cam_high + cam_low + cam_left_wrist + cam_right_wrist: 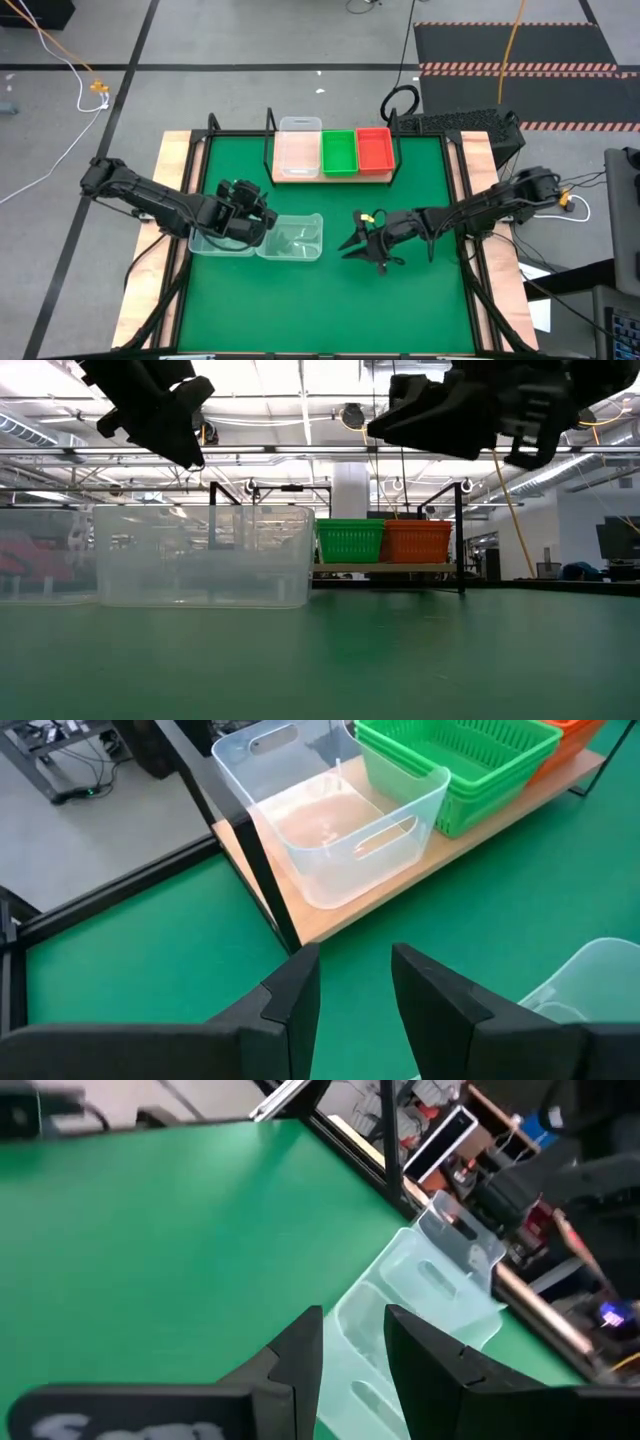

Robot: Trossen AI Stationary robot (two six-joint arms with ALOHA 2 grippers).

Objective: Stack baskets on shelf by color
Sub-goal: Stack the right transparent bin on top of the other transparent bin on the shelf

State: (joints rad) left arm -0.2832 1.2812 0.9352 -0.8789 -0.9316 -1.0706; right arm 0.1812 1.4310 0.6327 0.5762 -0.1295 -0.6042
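Note:
The shelf [330, 178] stands at the mat's far middle. On its plank rest a clear basket [298, 152], nested green baskets [460, 770] and a red basket [374, 150], side by side. Two more clear baskets [222, 240] [292, 237] stand on their bottoms on the green mat at the left, touching each other. My left gripper [245, 212] hovers above them, open and empty [355, 990]. My right gripper [355, 240] hovers over the mat's middle, open and empty [352, 1342], pointing at the two clear baskets [420, 1310].
Black frame posts [460, 535] rise at the shelf's ends. The table's pale wooden borders [175, 180] run along both sides. Bare green mat [330, 310] lies toward the near edge. A black device [460, 122] sits past the far right corner.

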